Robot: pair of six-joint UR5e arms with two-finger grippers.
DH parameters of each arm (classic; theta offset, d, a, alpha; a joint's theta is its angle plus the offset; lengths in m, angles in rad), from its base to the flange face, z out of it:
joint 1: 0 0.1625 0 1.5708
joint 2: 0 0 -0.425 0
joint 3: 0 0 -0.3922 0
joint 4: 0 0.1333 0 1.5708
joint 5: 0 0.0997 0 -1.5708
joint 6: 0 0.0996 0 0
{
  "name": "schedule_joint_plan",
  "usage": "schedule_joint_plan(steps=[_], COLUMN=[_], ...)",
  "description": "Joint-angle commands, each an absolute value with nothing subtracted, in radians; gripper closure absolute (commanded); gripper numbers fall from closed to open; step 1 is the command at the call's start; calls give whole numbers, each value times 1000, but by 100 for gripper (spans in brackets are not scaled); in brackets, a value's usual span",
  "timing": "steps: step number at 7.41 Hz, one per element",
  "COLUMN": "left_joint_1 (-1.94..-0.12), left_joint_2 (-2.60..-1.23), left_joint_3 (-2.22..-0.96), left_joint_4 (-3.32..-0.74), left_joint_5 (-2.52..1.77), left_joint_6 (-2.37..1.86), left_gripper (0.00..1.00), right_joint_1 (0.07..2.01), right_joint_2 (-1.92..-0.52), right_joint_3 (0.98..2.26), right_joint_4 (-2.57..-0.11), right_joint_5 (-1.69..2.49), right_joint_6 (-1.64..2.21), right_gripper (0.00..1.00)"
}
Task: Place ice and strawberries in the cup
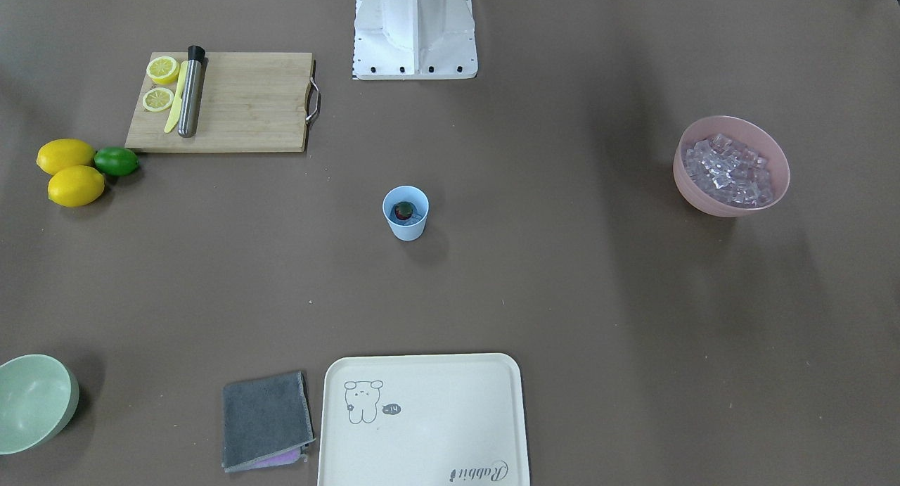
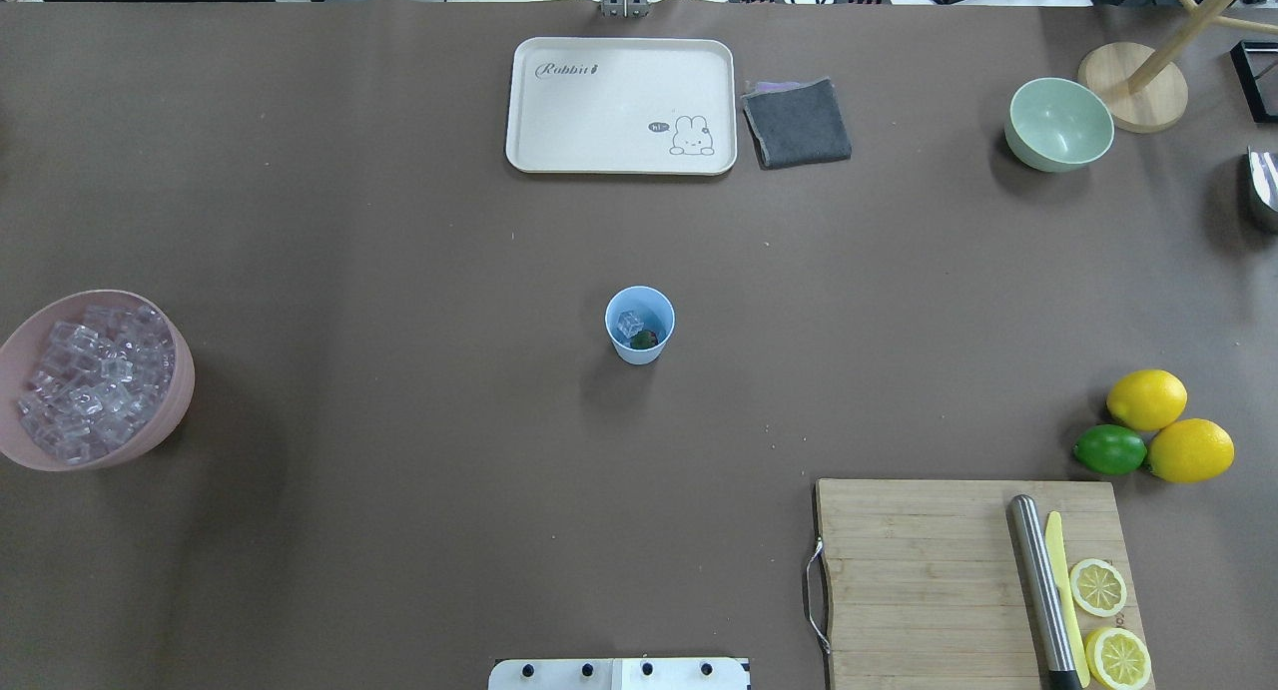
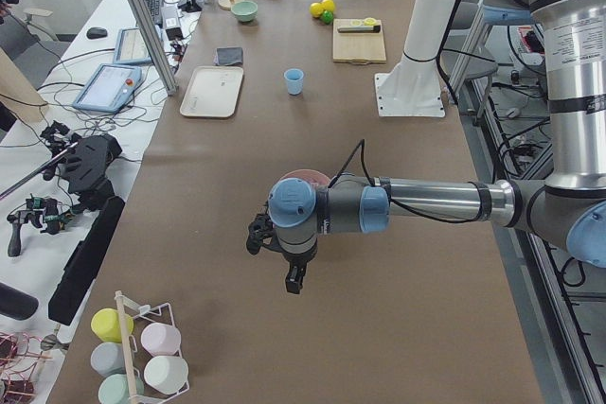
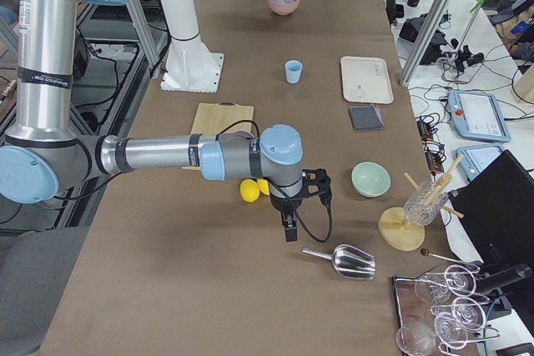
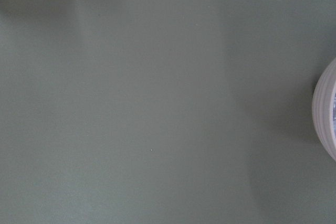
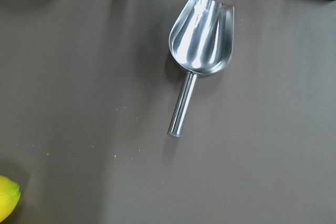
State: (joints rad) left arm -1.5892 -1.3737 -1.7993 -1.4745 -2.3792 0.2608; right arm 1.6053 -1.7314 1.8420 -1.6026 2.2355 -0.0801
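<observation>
The light-blue cup [image 1: 406, 227] [image 2: 639, 352] stands upright mid-table. Inside it lie a red strawberry [image 1: 403, 211] with its green cap [image 2: 645, 340] and one ice cube [image 2: 629, 323]. Many more ice cubes [image 1: 728, 171] [image 2: 90, 380] fill the pink bowl [image 1: 692, 194] [image 2: 186, 390]. My left gripper [image 3: 294, 279] hangs over the table just past the pink bowl, far from the cup [image 3: 294, 81]. My right gripper [image 4: 289, 229] hangs near the lemons, above a metal scoop [image 6: 201, 40]. Both show only in side views, so I cannot tell whether they are open or shut.
A cutting board [image 2: 958, 570] holds lemon halves, a steel muddler and a yellow knife. Two lemons [image 2: 1148, 398] and a lime [image 2: 1110, 449] lie beside it. A cream tray [image 2: 619, 161], a grey cloth [image 2: 797, 121] and a pale green bowl [image 2: 1058, 121] line the far edge.
</observation>
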Motion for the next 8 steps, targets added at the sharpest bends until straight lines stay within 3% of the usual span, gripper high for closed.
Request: schedule_joint_plan(steps=[1,8], left_joint_1=[-1589,-1588], left_joint_2=[-1374,-1374], left_joint_3=[-1799,-1804], left_joint_4=[-1476,-1480], left_joint_5=[-2379,-2379], left_joint_6=[261,261], left_gripper=[0,0], right_joint_1=[1614,1614], right_joint_2=[-1784,-1792], right_joint_3=[1850,1812], right_joint_4=[-1664,-1654], right_joint_5=[2238,2221], right_joint_6=[-71,-83], right_gripper=[0,0])
